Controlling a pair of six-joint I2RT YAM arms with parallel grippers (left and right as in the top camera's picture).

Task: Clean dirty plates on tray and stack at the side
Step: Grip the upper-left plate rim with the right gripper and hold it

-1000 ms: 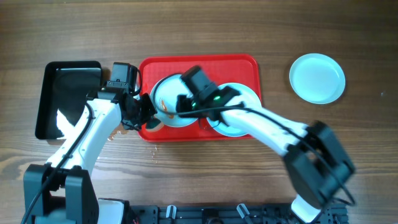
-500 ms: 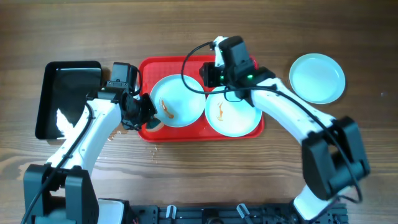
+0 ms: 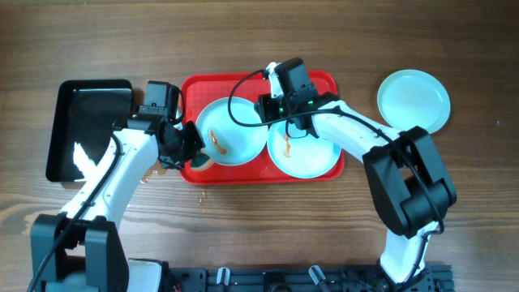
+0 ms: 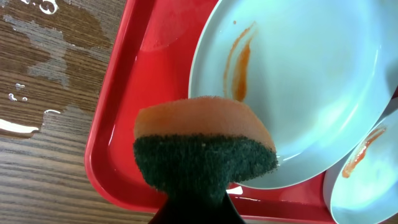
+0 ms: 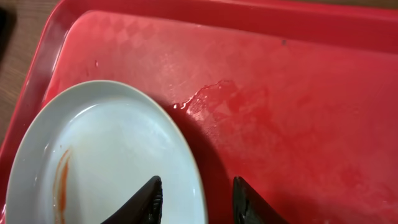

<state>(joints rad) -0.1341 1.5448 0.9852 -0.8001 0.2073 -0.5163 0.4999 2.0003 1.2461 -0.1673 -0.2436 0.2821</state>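
Two dirty plates lie on the red tray point(image 3: 318, 81). The left plate point(image 3: 233, 134) carries an orange-brown smear, and so does the right plate point(image 3: 308, 154). A third, clean-looking plate point(image 3: 413, 101) rests on the table at the right. My left gripper point(image 3: 188, 151) is shut on an orange sponge point(image 4: 202, 118) with a green scouring face, held over the tray's left front corner beside the left plate point(image 4: 298, 74). My right gripper point(image 5: 198, 200) is open, and its fingers point(image 5: 152, 199) straddle the right rim of the left plate point(image 5: 106, 155).
A glossy black tray point(image 3: 85, 122) sits at the far left. Water is spilled on the wood point(image 4: 37, 62) beside the red tray. A thin wet patch point(image 5: 217, 99) lies on the tray floor behind the left plate.
My right gripper left the middle of the left plate, swung toward the tray's back right, then came back to that plate's right rim. The left arm and sponge have not moved.
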